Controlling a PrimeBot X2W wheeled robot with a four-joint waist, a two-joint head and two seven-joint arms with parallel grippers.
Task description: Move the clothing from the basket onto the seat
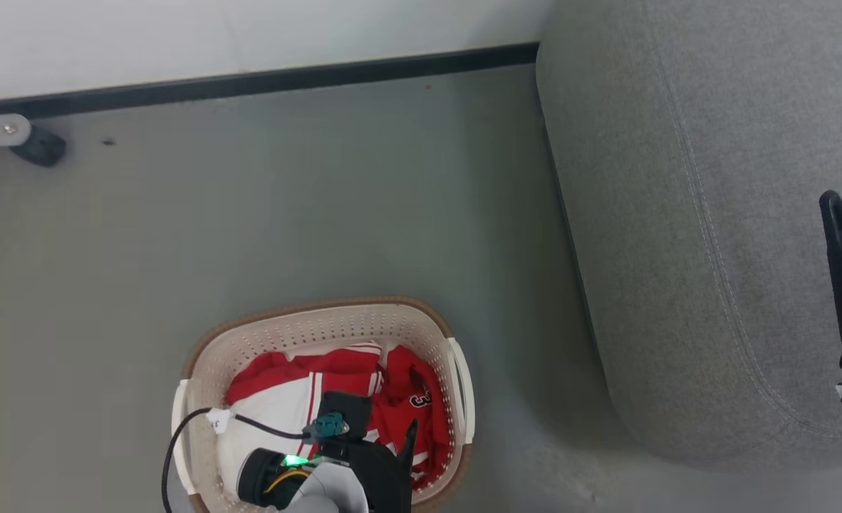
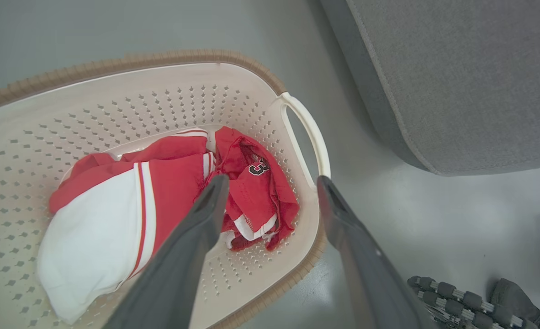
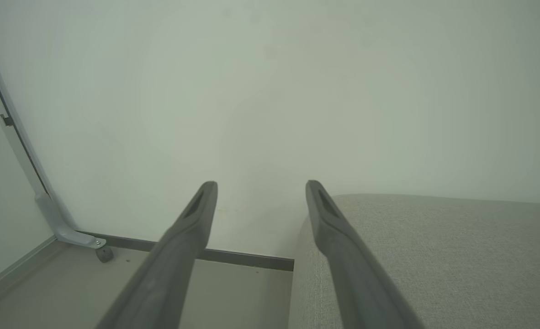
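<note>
Red clothing (image 1: 335, 365) stretches across basket (image 1: 300, 326), toward seat (image 1: 677, 214).

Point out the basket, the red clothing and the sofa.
basket (image 1: 321, 328), head view, far perforated wall.
red clothing (image 2: 174, 169), left wrist view, red panel beside the white stripes.
sofa (image 1: 677, 214), head view, grey top fabric.

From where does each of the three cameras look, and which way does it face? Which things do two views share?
Head view: on the head, facing down at the floor, the basket and the seat; left gripper shows at the bottom, right gripper at the right edge.
Left wrist view: above the basket, facing down at the clothing past its open fingers.
Right wrist view: above the seat, facing the wall, open fingers in front.
Shared: head and left wrist views both show basket, clothing, seat.
</note>
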